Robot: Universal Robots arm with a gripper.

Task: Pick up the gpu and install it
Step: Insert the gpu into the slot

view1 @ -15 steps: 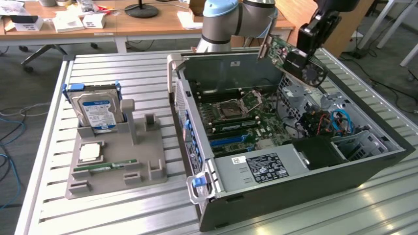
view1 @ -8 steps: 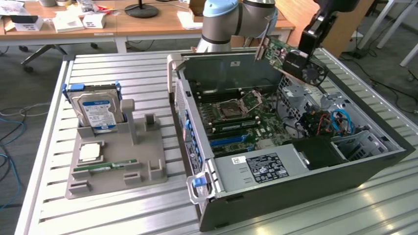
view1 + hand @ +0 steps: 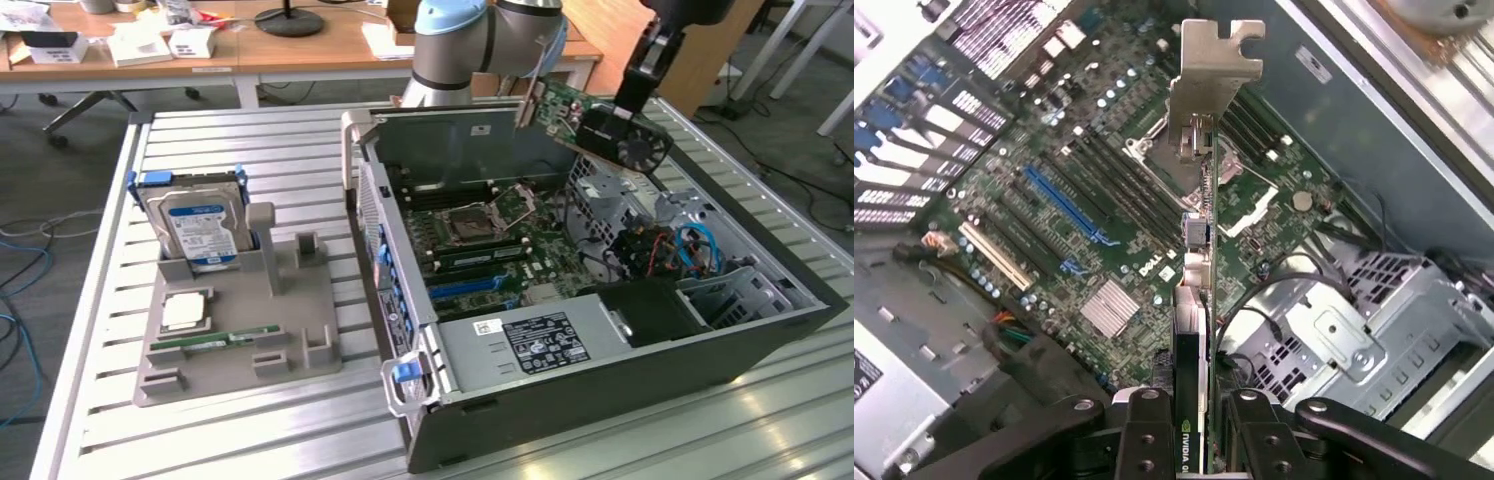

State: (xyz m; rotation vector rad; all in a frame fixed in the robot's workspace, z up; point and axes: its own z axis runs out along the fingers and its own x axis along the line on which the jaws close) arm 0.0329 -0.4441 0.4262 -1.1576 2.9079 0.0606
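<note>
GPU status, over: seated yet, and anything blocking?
Jaws shut on gpu. Card held in the air above the open case, not seated. Blue slot on the motherboard bare.

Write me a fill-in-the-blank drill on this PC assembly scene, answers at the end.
1. The gripper is shut on the ____.
2. That card hangs ____ the open computer case, not yet seated in a slot.
3. The thing standing upright in the gray holder is the ____.
Missing words: gpu; above; hard drive.
</note>
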